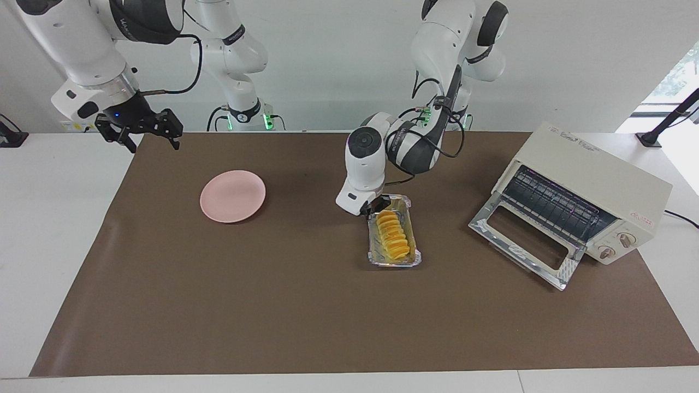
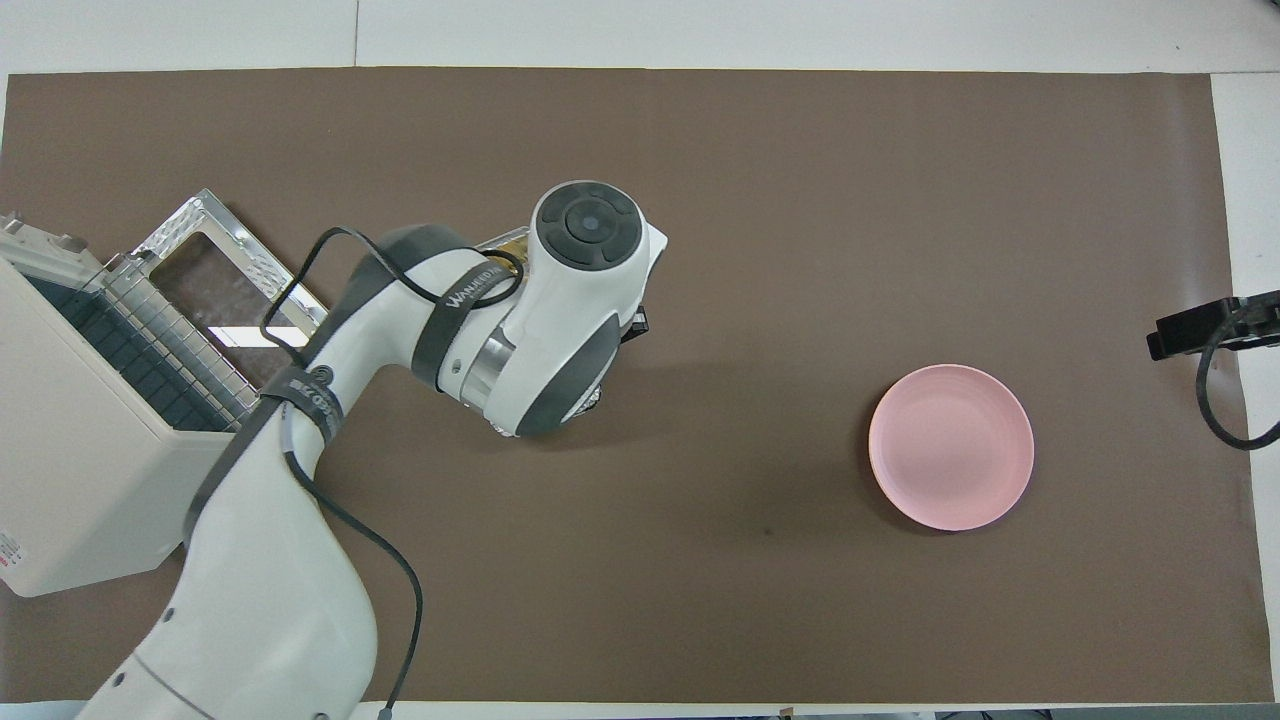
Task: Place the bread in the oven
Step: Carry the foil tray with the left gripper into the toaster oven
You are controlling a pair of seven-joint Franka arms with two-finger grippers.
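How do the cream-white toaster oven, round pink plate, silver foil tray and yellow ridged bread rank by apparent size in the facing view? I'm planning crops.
Largest to smallest:
1. cream-white toaster oven
2. round pink plate
3. silver foil tray, partly hidden
4. yellow ridged bread

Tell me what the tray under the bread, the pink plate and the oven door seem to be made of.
Tray: thin aluminium foil by the look, shiny silver with a crinkled rim. Plate: probably plastic, smooth matte pink, though glazed ceramic can't be ruled out. Oven door: clear glass pane, the brown mat showing through, in a bright embossed metal frame.
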